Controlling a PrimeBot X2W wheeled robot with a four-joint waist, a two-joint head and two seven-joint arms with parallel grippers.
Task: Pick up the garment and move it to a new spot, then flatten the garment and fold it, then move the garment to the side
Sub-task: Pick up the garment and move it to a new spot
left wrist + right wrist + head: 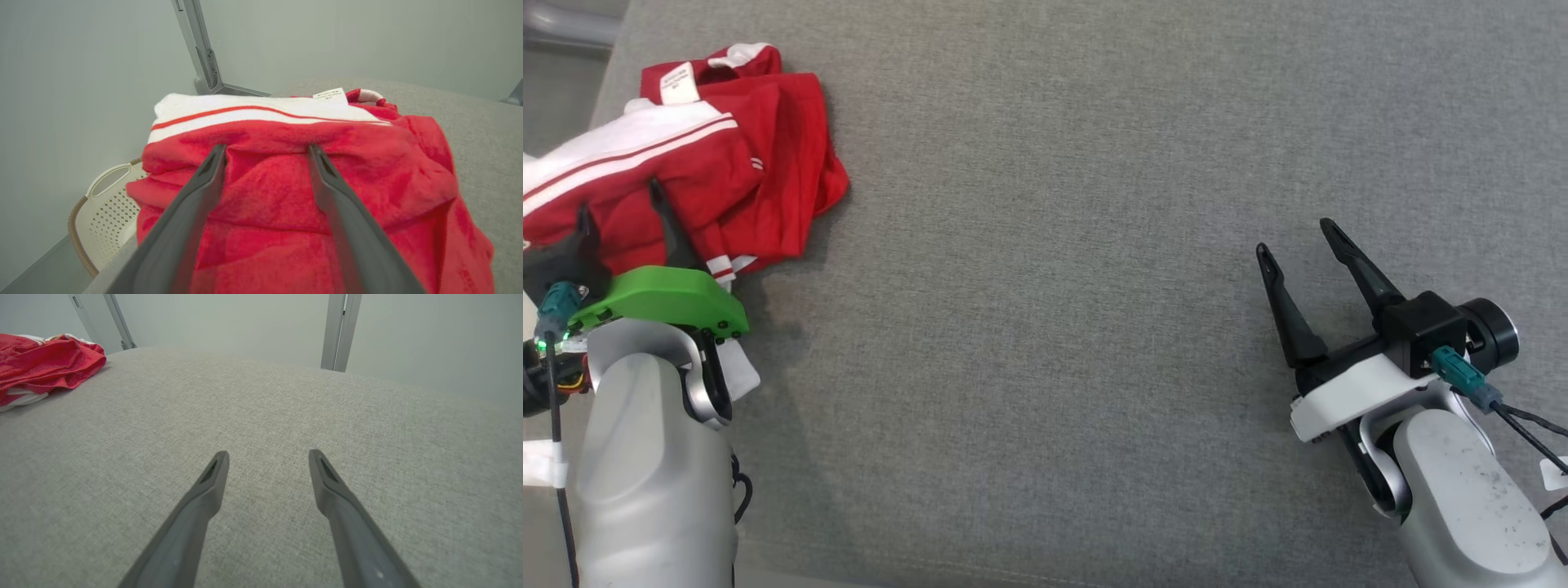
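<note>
Centre, right: grey fabric surface (1054,245) bare, free passage.
Far-left corner: crumpled red-and-white garment (768,163) blocks.

Grey fabric-covered desk (1094,245). Lying on it at 10 o'clock, by the far corner: a crumpled red garment (768,147) with white stripes, reaching the 9 o'clock edge.

This looks like a robot test lab rather than a home: bare pale grey-green walls (61,81) surround a wide work surface (1094,245) covered in grey fabric. Plain metal posts (335,330) stand behind it, and a white perforated basket (106,204) sits below its edge.
</note>
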